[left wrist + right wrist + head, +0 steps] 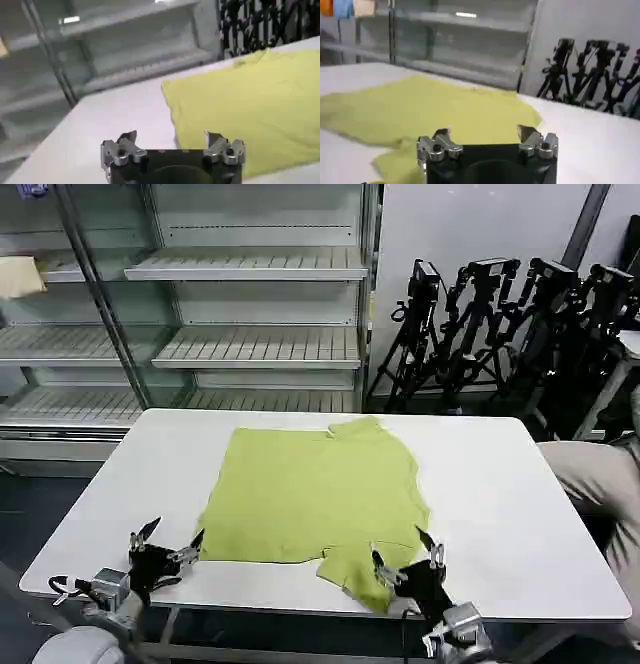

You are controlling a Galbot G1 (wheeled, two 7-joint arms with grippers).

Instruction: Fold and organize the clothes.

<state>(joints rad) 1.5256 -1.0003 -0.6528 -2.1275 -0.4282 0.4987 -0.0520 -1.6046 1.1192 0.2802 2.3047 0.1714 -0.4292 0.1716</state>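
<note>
The lime T-shirt (315, 494) lies spread flat in the middle of the white table (500, 484), partly folded, with one sleeve (355, 572) reaching toward the near edge. My left gripper (168, 541) hovers open at the near-left edge, just beside the shirt's near-left corner, holding nothing. In the left wrist view the left gripper (171, 140) faces the T-shirt (250, 100) edge. My right gripper (405, 552) stands open over the near sleeve, holding nothing. The right wrist view shows the right gripper (483, 135) above the T-shirt (435, 107).
Empty metal shelving (250, 334) stands behind the table. Black tripods (500, 324) crowd the back right. A person's beige-clad leg (595, 474) sits at the right edge. Bare table surface lies left and right of the shirt.
</note>
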